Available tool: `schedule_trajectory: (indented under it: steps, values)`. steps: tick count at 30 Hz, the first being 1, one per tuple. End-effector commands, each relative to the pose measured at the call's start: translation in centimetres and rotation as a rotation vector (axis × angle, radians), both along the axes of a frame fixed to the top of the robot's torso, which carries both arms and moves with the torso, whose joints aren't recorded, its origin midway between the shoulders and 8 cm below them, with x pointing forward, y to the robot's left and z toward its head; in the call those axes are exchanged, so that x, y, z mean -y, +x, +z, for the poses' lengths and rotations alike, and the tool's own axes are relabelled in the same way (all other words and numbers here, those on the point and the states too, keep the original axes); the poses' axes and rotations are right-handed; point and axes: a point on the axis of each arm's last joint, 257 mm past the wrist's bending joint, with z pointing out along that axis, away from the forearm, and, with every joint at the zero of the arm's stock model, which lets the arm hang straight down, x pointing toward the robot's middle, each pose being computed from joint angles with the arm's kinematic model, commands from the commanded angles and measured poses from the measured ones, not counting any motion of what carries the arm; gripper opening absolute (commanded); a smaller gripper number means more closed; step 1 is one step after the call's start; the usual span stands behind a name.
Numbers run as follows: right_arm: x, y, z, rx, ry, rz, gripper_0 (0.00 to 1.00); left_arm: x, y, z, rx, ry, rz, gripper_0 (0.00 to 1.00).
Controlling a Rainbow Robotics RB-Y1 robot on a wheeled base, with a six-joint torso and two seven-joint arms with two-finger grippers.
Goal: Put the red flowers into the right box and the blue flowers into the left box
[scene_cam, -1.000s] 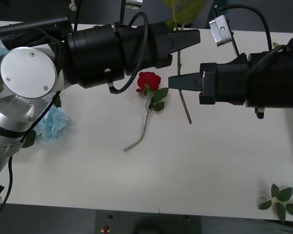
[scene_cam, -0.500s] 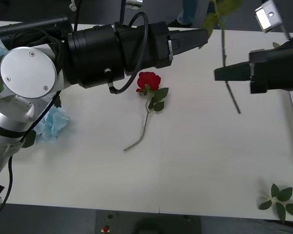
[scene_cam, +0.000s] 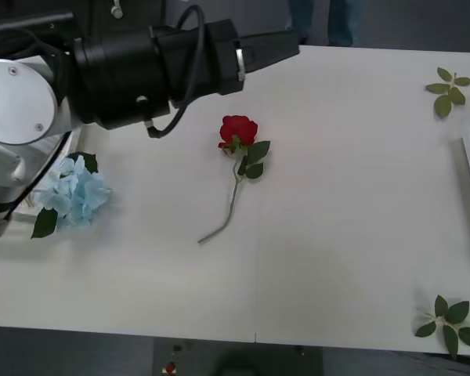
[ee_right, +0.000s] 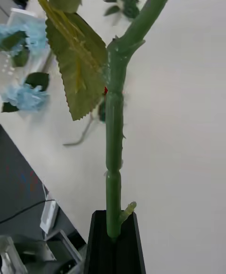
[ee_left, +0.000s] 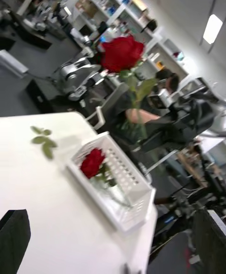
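clamped on a green rose stem, the black jaws of the right gripper are being kept pressed together, so the carried red rose is being held upright in the air near the right box, presumably for lowering into it. spread wide, the jaws of the left gripper are gripping nothing while that arm is being held over the table's back middle. one red rose is already lying in the right box, a white slotted basket at the table's right edge. another red rose is lying mid-table, well apart from both boxes. a blue flower is resting at the left side, beside the left box, where more blue blooms are being kept.
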Motion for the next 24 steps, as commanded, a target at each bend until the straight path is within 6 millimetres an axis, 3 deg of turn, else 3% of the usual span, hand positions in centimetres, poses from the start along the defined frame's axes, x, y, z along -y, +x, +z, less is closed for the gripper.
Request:
schedule_trajectory:
  steps: [1, 5, 6, 7, 14, 19, 24]
  values:
    - [7.8, 0.9, -0.7, -0.011, -0.080, -0.109, 0.00, -7.2, 1.2, -2.9, 0.037, 0.229, 0.073, 1.00]
    - [15.2, 0.4, -3.4, -0.067, -0.173, -0.234, 0.00, -13.5, 1.5, -5.7, -0.013, 0.449, 0.126, 1.00]
    - [15.2, 0.4, -3.4, -0.067, -0.173, -0.234, 0.00, -13.5, 1.5, -5.7, -0.013, 0.449, 0.126, 1.00]
    - [19.0, -0.1, -5.5, -0.075, -0.241, -0.280, 0.00, -17.0, 1.5, -7.4, -0.078, 0.570, 0.173, 1.00]
    - [27.5, -2.1, -12.0, -0.108, -0.377, -0.444, 0.00, -25.3, 1.4, -11.9, -0.251, 0.882, 0.394, 1.00]
    - [30.5, -2.8, -16.5, -0.138, -0.443, -0.552, 0.00, -28.6, 0.5, -14.1, -0.382, 0.991, 0.525, 1.00]
    - [31.5, -2.7, -20.7, -0.161, -0.479, -0.630, 0.00, -28.3, 0.9, -15.8, -0.433, 1.031, 0.668, 1.00]
